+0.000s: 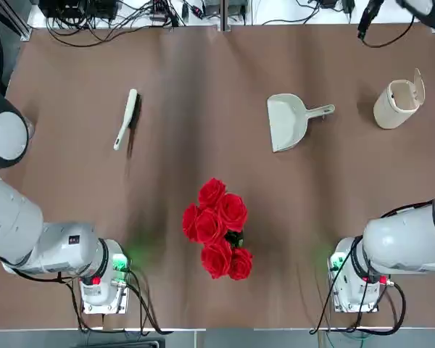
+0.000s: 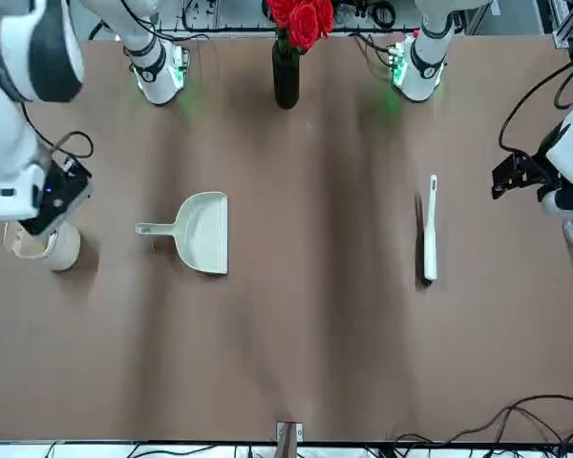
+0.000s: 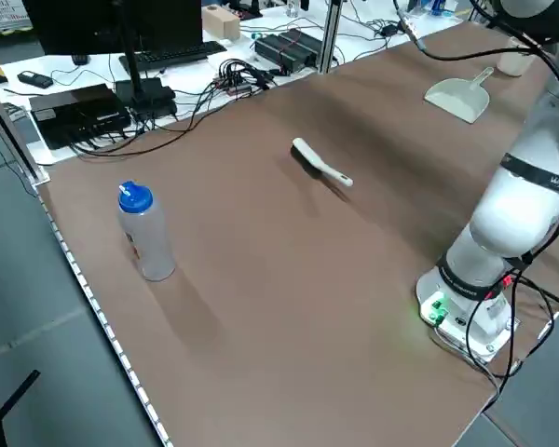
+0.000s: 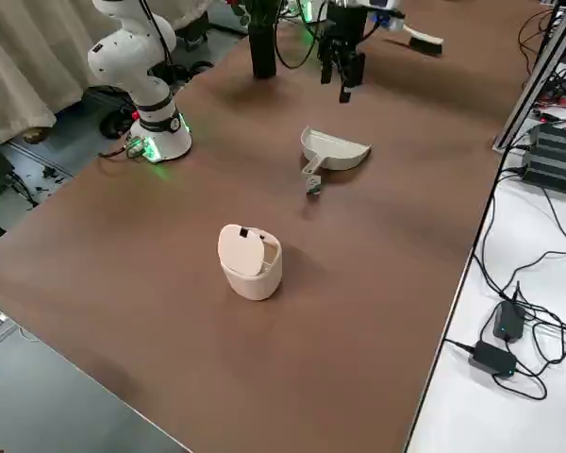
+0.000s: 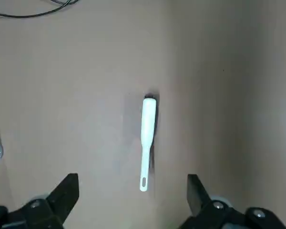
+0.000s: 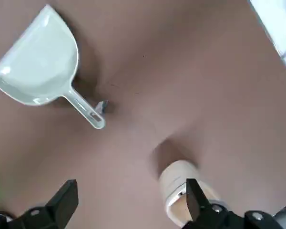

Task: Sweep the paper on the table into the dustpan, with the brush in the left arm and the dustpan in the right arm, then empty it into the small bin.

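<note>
As both arms (image 2: pixel 14 191) hover, jaws gape.

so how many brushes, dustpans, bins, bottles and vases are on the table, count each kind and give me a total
brush: 1
dustpan: 1
bin: 1
bottle: 1
vase: 1
total: 5

Both grippers hang empty above the table (image 1: pixel 312 196), fingers spread wide and pointing down — the left gripper (image 5: pixel 133 198) near the table's left edge, the right gripper (image 6: pixel 132 200) near its right edge.
</note>
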### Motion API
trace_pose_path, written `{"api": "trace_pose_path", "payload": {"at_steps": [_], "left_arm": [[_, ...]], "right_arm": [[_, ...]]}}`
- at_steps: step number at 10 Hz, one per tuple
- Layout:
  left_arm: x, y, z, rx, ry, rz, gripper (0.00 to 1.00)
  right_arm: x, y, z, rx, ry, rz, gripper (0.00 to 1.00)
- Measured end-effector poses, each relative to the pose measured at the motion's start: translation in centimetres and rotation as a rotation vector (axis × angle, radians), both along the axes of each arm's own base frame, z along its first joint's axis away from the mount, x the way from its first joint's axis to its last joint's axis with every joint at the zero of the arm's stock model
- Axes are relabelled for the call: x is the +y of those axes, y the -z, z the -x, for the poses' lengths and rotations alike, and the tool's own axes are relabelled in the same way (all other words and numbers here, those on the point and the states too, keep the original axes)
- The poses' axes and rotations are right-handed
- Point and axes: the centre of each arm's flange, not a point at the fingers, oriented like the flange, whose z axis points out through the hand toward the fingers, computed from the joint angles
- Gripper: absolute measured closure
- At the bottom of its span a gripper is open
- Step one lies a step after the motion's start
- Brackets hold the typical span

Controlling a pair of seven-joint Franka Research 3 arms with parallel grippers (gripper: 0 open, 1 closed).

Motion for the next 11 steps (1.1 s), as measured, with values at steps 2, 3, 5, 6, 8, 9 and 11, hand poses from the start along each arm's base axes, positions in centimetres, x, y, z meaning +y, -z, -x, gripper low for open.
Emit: {"api": "trace_pose_path", "payload": {"at_steps": [2, 3, 5, 6, 8, 9, 11], "left_arm": [[0.0, 0.0, 0.0, 0.000, 0.000, 0.000, 0.00], [0.0, 0.0, 0.0, 0.000, 0.000, 0.000, 0.00], [0.0, 0.0, 0.0, 0.000, 0.000, 0.000, 0.00], [0.0, 0.0, 0.0, 0.000, -0.001, 0.000, 0.00], [0.1, 0.0, 0.0, 0.000, -0.002, 0.000, 0.00], [0.2, 0.0, 0.0, 0.000, -0.003, 0.000, 0.00], [0.2, 0.0, 0.0, 0.000, -0.004, 0.000, 0.00]], "right_arm": [[-1.6, -4.7, 0.6, -0.008, 0.185, -0.066, 0.00], [-2.2, -6.9, 0.8, -0.036, 0.231, -0.075, 0.00], [-3.4, -10.2, 1.4, -0.060, 0.293, -0.096, 0.00], [-4.5, -11.1, 1.5, -0.066, 0.318, -0.121, 0.00], [-6.2, -11.0, 1.4, -0.065, 0.419, -0.138, 0.00], [-6.2, -10.6, 1.2, -0.068, 0.534, -0.134, 0.00], [-5.6, -10.0, 0.9, -0.071, 0.667, -0.129, 0.00]]}}
